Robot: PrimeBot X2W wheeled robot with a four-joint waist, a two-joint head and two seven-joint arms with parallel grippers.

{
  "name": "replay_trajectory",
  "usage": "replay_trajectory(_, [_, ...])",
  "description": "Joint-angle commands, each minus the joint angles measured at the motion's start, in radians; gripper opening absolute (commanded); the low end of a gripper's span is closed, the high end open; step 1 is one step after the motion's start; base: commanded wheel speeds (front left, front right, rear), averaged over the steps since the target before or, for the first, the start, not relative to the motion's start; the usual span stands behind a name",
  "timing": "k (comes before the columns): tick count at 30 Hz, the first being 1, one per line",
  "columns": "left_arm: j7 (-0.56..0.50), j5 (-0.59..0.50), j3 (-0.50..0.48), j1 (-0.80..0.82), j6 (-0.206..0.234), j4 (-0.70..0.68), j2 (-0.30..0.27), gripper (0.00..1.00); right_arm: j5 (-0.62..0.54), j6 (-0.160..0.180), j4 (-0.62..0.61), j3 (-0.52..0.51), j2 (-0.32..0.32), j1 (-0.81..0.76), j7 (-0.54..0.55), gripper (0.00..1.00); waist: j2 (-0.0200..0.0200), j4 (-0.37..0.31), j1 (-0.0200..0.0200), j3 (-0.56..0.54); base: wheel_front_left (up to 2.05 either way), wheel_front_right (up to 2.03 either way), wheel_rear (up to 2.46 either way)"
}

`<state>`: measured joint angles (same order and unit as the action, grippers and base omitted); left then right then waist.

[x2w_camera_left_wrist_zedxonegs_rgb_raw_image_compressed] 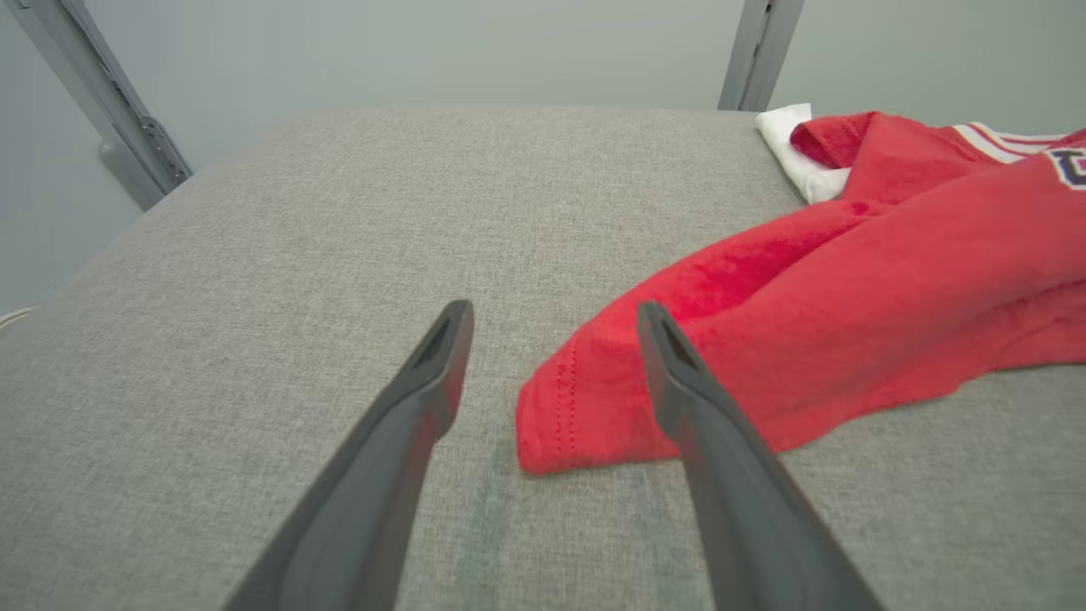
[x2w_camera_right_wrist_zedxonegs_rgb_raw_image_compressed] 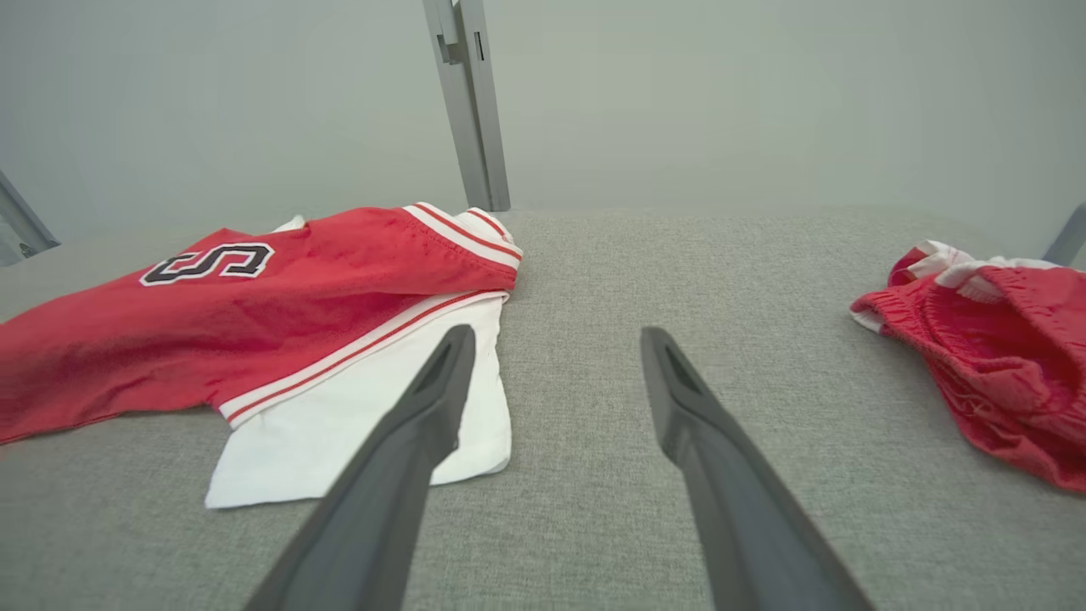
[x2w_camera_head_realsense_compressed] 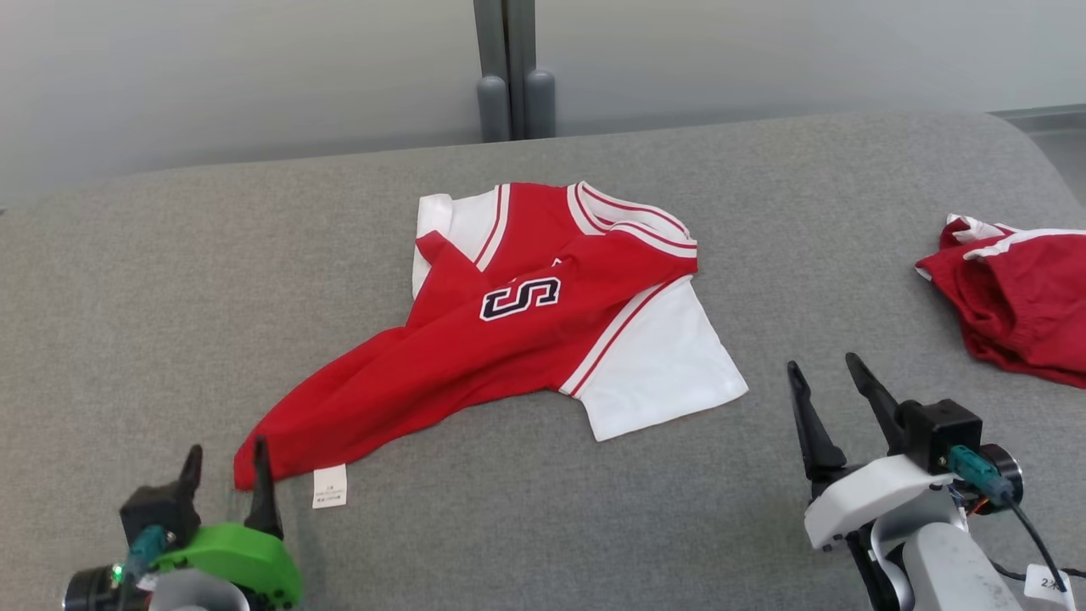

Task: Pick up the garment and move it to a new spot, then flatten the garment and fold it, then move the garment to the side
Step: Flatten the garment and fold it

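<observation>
Left gripper (x2w_camera_head_realsense_compressed: 227, 448) sits low at the near left of the grey woven-fabric tabletop (x2w_camera_head_realsense_compressed: 153, 280), jaws apart, holding nothing. The red hem corner (x2w_camera_left_wrist_zedxonegs_rgb_raw_image_compressed: 577, 416) of the crumpled red-and-white jersey with the navy "S" (x2w_camera_head_realsense_compressed: 509, 331) lies just ahead of its fingertips, biased toward the right finger. Reads as the pick-up step, not yet begun. Shift slightly right so the corner is centred between the fingers, go in low along the surface, and close on the stitched edge, not on the small white care label (x2w_camera_head_realsense_compressed: 329, 487) just beside it. The jersey lies mid-table, twisted, with its white sleeve (x2w_camera_head_realsense_compressed: 670, 373) splayed toward the right gripper (x2w_camera_head_realsense_compressed: 823, 363), which hovers near it, jaws also apart and empty. Take the sleeve side with that one so the cloth lifts evenly instead of dragging. Keep well clear of the bunched red cloth with white trim (x2w_camera_head_realsense_compressed: 1010, 305) at the far right edge
</observation>
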<state>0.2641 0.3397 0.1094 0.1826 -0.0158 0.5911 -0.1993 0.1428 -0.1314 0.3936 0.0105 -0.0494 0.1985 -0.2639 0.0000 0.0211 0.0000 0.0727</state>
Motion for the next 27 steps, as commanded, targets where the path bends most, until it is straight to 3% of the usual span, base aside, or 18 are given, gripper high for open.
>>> replay_trajectory(1, [0.0, -0.023, -0.017, -0.033, 0.006, -0.022, 0.015, 1.0, 0.005, 0.002, -0.008, 0.008, -0.004, -0.019, 0.0, 1.0, 0.0, -0.011, 0.0, -0.011, 0.0, 0.0, 0.0])
replay_trajectory(11, [0.0, -0.146, -0.12, -0.134, -0.036, -0.103, 0.105, 1.0, 0.011, 0.002, -0.021, 0.059, -0.004, -0.059, 0.0, 1.0, 0.0, -0.013, 0.0, -0.029, 0.0, 0.0, 0.0])
replay_trajectory(27, [0.0, -0.162, -0.223, 0.052, -0.093, 0.079, 0.131, 1.0, -0.011, 0.002, 0.021, 0.107, -0.004, 0.09, 0.0, 1.0, 0.0, 0.0, 0.0, 0.143, 0.0, 0.0, 0.0])
